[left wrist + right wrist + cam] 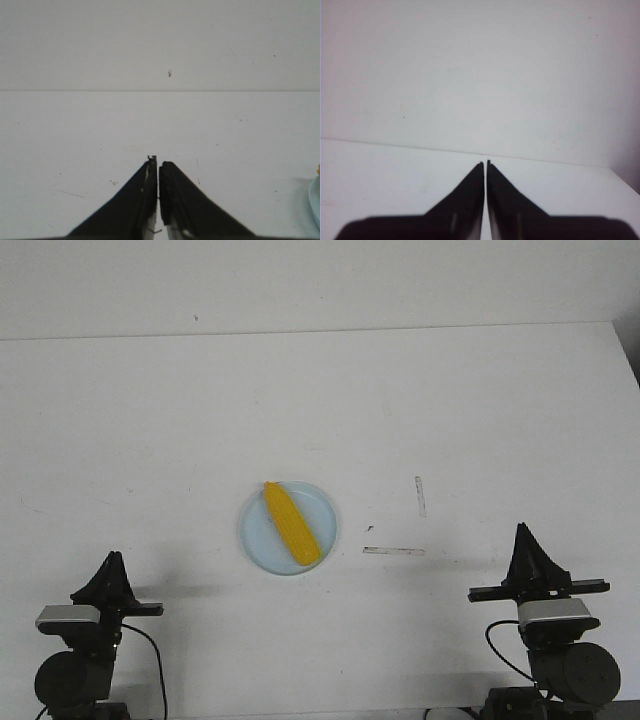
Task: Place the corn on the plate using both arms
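Nearest in, both arms sit low at the front edge of the tabletop (150, 420). The left hand (112, 562) is down at about 8 o'clock from the centre, the right hand (524, 536) at about 4 o'clock, and each is clenched on nothing. In the wrist views the fingers of the left hand (158, 162) and the right hand (485, 163) meet tip to tip with only a sliver between.

Move out to the middle and there is the plate (254, 532), pale blue, and the corn (290, 523) is lying on it. The cob's long axis runs from 11 o'clock to 5 o'clock across the plate, pointed end at 11.

From the left hand the plate lies toward 3 o'clock; from the right hand toward 9 o'clock. The left looks a little nearer, and the left wrist view just catches the plate's rim.

By my read the placing is done and both hands stand well apart from the corn.

Between plate and right hand, only two faint tape marks (394, 550). Nothing blocks either arm.
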Robot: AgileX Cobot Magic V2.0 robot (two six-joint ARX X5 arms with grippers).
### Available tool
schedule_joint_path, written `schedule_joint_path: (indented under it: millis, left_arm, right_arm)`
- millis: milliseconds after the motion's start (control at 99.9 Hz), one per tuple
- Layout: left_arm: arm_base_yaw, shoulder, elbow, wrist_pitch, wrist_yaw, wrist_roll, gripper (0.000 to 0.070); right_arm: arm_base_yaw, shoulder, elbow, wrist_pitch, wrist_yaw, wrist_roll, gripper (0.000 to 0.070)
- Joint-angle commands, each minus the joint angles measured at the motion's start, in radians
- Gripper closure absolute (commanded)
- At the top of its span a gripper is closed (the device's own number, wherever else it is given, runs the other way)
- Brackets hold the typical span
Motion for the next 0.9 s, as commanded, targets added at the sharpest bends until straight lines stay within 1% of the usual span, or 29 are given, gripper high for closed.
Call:
schedule_joint_path:
  millis: [0, 60, 170, 891]
  left_arm:
    - [-0.001, -0.003, -0.030, 0.064, 0.002, -0.005, 0.0700]
    - [-0.001, -0.003, -0.063, 0.100, 0.002, -0.005, 0.0700]
    - [-0.002, -0.003, -0.063, 0.056, 0.005, -0.005, 0.0700]
    - [-0.002, -0.003, -0.063, 0.057, 0.005, -0.005, 0.0699]
  right_arm:
    - [0.000, -0.003, 0.005, 0.010, 0.000, 0.003, 0.0690]
    - [0.000, -0.002, 0.005, 0.010, 0.000, 0.003, 0.0690]
    - [0.000, -0.002, 0.005, 0.010, 0.000, 0.003, 0.0690]
    - [0.000, -0.002, 0.005, 0.010, 0.000, 0.003, 0.0690]
